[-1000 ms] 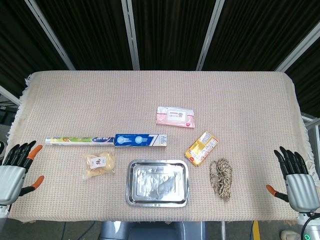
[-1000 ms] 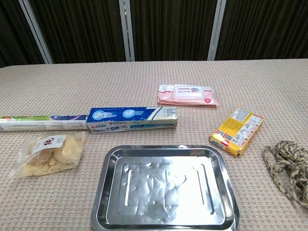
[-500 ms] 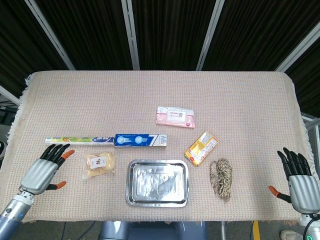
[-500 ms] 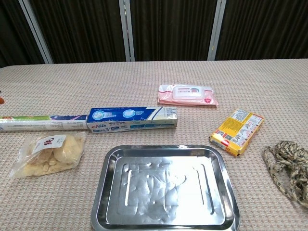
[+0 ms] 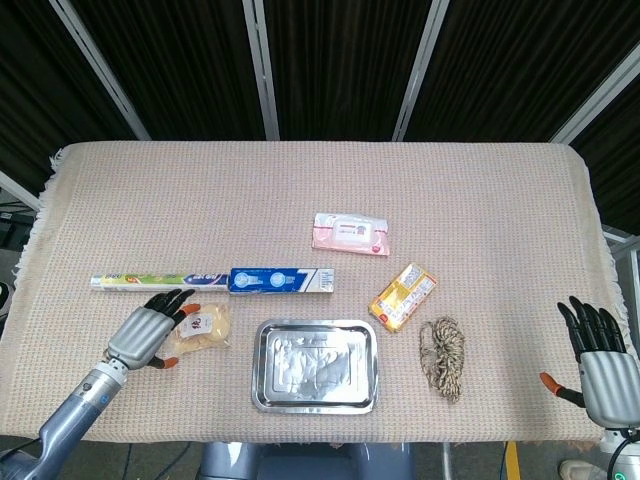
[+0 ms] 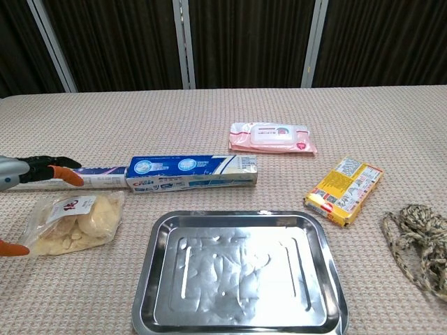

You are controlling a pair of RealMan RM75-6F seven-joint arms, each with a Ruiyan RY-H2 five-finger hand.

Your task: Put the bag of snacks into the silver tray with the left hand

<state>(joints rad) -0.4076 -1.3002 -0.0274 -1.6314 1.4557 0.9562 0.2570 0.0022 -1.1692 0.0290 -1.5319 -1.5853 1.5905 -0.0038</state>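
Observation:
A clear bag of pale snacks (image 5: 201,329) (image 6: 72,222) lies on the cloth left of the silver tray (image 5: 315,400) (image 6: 147,293), which holds nothing. My left hand (image 5: 148,331) hovers at the bag's left end with its fingers spread, and its fingertips (image 6: 49,168) show at the left edge of the chest view. It grips nothing. My right hand (image 5: 597,355) hovers open above the table's right front corner, far from the bag.
A long toothpaste box (image 5: 214,281) lies just behind the bag. A pink wipes pack (image 5: 350,234) sits further back. A yellow packet (image 5: 403,296) and a coil of rope (image 5: 443,355) lie right of the tray.
My left hand has moved right from the table's left edge up to the snack bag. The right hand has barely shifted.

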